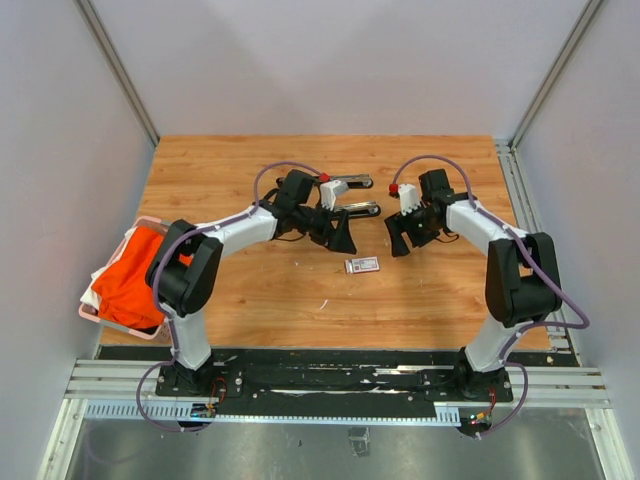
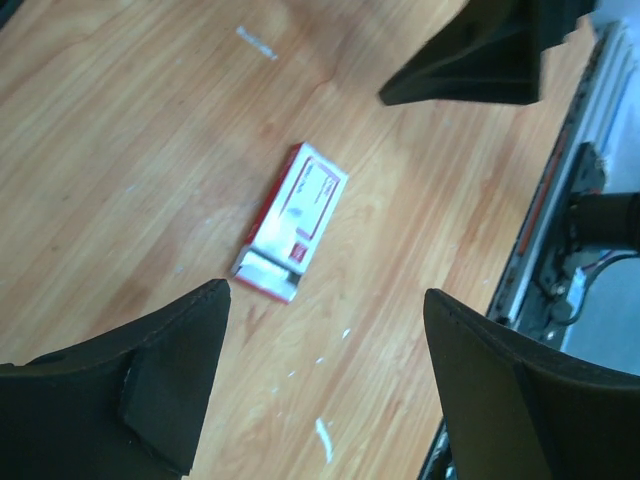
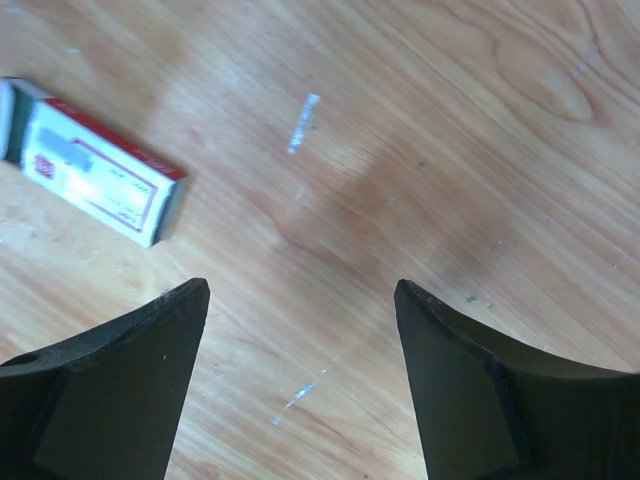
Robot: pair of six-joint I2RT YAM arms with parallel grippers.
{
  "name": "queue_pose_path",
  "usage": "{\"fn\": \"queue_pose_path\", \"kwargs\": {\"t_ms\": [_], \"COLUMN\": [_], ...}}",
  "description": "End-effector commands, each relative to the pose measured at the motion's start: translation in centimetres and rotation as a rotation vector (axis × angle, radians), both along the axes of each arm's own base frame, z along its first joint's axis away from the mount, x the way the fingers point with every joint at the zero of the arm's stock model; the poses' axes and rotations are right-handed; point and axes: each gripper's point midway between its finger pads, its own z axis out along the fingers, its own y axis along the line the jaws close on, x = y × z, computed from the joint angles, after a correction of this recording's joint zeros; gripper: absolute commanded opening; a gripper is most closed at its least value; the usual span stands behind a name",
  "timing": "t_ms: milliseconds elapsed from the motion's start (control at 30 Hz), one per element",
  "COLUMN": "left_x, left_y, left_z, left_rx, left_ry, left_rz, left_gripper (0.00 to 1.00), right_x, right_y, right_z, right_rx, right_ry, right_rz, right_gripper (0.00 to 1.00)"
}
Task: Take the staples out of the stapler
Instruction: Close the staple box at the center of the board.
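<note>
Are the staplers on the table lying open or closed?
Closed: from above, the two long bars are separate staplers, each folded together.

white-and-red box (image 2: pixel 292 222), printed label on top, too blurred to read

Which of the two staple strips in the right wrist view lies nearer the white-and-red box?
The upper staple strip, just right of the white-and-red box; the lower staple strip lies farther off, toward the picture's bottom.

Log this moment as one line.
left gripper open, empty | right gripper open, empty | two staplers lying closed | staples loose on table
</note>
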Motion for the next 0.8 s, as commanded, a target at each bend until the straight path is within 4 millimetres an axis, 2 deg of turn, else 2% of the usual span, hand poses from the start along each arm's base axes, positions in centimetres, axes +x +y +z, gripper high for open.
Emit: {"fn": "queue_pose_path", "kwargs": {"t_ms": [0,100,200,267,333,533,633,767], "left_x": [-0.6,-1.1,-0.9,-0.7,-0.8,-1.0,-0.5,-0.8], "left_y": [3.4,3.1,2.5,2.1,1.7,0.8,0.9,1.3], "left_z": [-2.3,-3.4,-4.2,-4.5,-4.9,-6.4,-7.2,-7.8], "left_rx": [0.123,0.110,0.104,0.101,0.103,0.119,0.168,0.202], "left_ry": [-0.073,-0.043,-0.030,-0.033,-0.037,-0.020,-0.027,-0.007], "left_rz": [-0.054,-0.093,-0.110,-0.122,-0.143,-0.178,-0.140,-0.113], "left_gripper": [0.83,0.82,0.82,0.82,0.82,0.74,0.66,0.62], "right_x": [-1.0,-1.0,-0.7,-0.2,0.1,0.0,-0.2,-0.7], "right_y": [1.7,1.9,1.6,0.9,0.4,0.3,0.1,0.7], "right_z": [2.4,3.2,4.6,5.9,8.0,12.3,13.2,12.5], "right_rx": [0.102,0.117,0.100,0.063,0.042,0.035,0.029,0.045], "right_ry": [-0.061,-0.117,-0.214,-0.302,-0.410,-0.614,-0.651,-0.644], "right_rz": [0.102,0.129,0.163,0.172,0.175,0.227,0.234,0.288], "right_gripper": [0.77,0.78,0.78,0.78,0.78,0.78,0.78,0.79]}}
